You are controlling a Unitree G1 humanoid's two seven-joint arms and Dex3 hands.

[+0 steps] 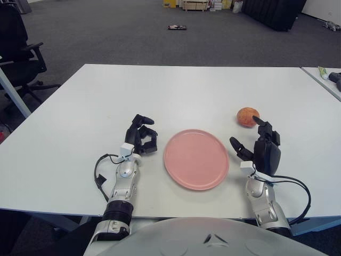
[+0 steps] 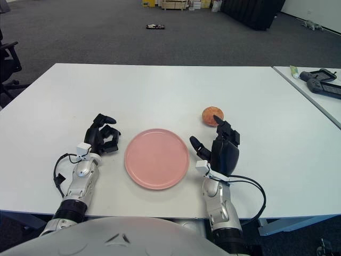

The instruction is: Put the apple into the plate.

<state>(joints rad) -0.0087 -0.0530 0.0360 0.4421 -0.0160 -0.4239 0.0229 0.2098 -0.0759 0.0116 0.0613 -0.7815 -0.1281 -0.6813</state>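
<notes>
Apple [image 1: 247, 117] count: just one, sitting on the white table [image 1: 80, 117] past the plate's far right side, not on it. It's basically round, so there's no real long axis or pointing direction to report, and I can't make out a stem from here. Reddish-orange skin.

One plate [image 1: 196, 159] too, pink, flat on the table near the front edge, between the two hands. Nothing on it.

Two hands. The right hand [image 1: 262, 149] is raised just right of the plate, with its dark back facing the camera and its fingers spread fairly wide, holding nothing. The tip of one finger shows right at the apple's near edge, overlapping it a bit in both views, but I can't tell if it's actually touching. The thumb sticks out toward the plate's rim.

The left hand [image 1: 141, 137] shows just left of the plate, with its fingers loosely curled in and nothing in them. It looks idle.

Other stuff: an office chair [image 1: 18, 50] off to the left on the grey carpet, one small dark object [image 1: 178, 27] lying on the floor farther back, and a second table [image 2: 314, 85] at the right edge with a couple of items on it, one dark gadget [image 2: 322, 82] and something small and greenish [image 2: 294, 69] that I can't identify. Boxes [image 1: 197, 5] sit along the far wall.
</notes>
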